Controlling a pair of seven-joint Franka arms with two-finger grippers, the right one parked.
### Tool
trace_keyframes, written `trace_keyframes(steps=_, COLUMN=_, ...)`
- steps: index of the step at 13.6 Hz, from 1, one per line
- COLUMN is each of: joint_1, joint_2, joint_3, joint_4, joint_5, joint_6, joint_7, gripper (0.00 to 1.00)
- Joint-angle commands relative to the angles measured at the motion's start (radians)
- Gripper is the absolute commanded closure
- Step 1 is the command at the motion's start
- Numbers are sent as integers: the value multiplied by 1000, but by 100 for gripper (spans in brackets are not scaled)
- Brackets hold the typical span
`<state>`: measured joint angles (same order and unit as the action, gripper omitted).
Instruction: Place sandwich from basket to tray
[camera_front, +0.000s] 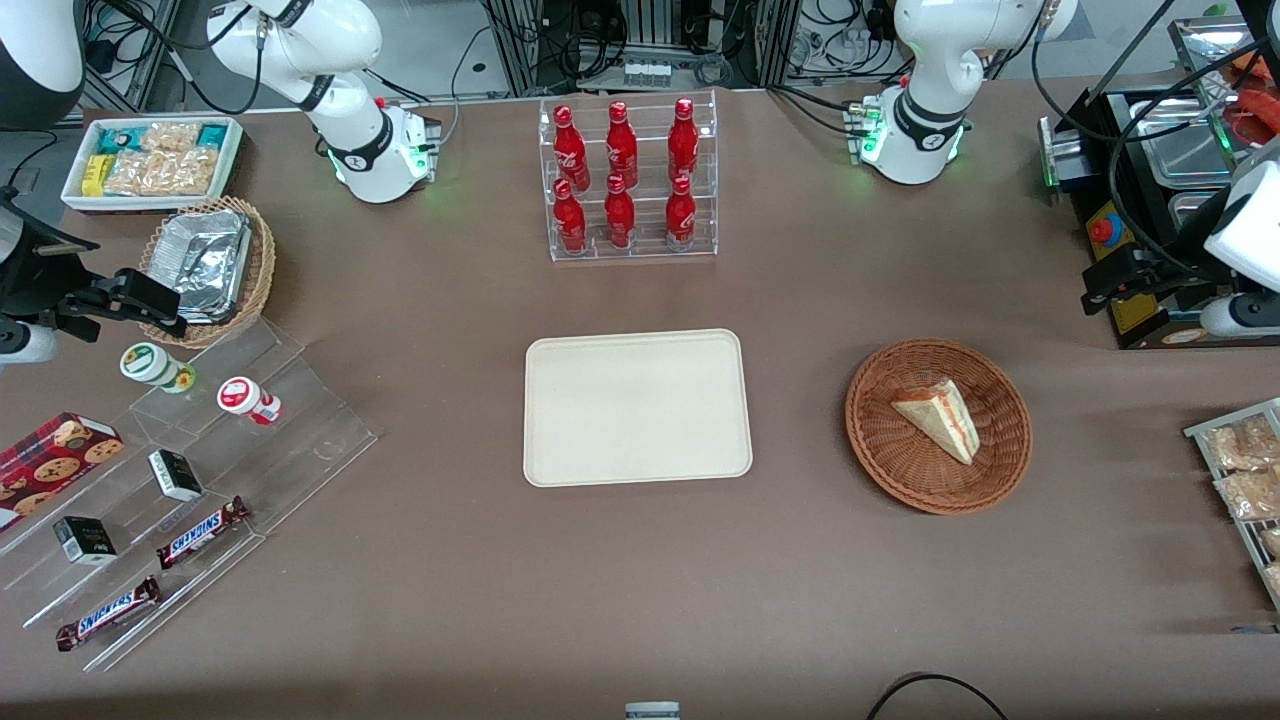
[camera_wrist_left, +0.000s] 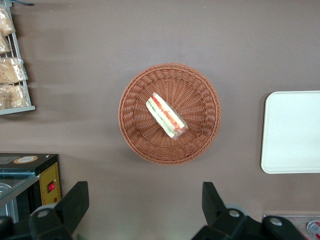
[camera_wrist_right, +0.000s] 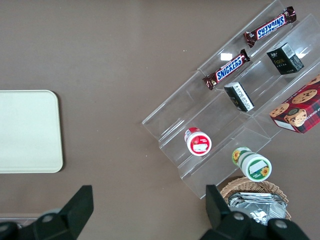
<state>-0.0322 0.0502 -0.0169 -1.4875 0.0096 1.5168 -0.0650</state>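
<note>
sandwich (camera_front: 940, 417) in basket (camera_front: 890, 460), gripper (camera_wrist_left: 145, 205) above

Gripper (camera_wrist_left: 142, 207) wide open, high above basket (camera_front: 890, 450) — bare table between basket, tray (camera_front: 560, 450).

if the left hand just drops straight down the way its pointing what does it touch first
Probably bare table. The open left hand points down, and the spot between its fingers is brown table top just outside the basket rim. The sandwich lies in the basket's middle. Height is unclear.
</note>
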Motion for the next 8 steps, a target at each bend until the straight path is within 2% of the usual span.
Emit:
trace_keyframes(steps=1, joint_1=8, joint_2=4, joint_3=-3, joint_4=23, joint_5=21, joint_6=-35, joint_7=24, gripper=0)
trace_keyframes(steps=8, joint_1=6, joint_2=-6, joint_3=-5, joint_4=-25, joint_5=30, joint_6=-87, joint_7=21, gripper=0)
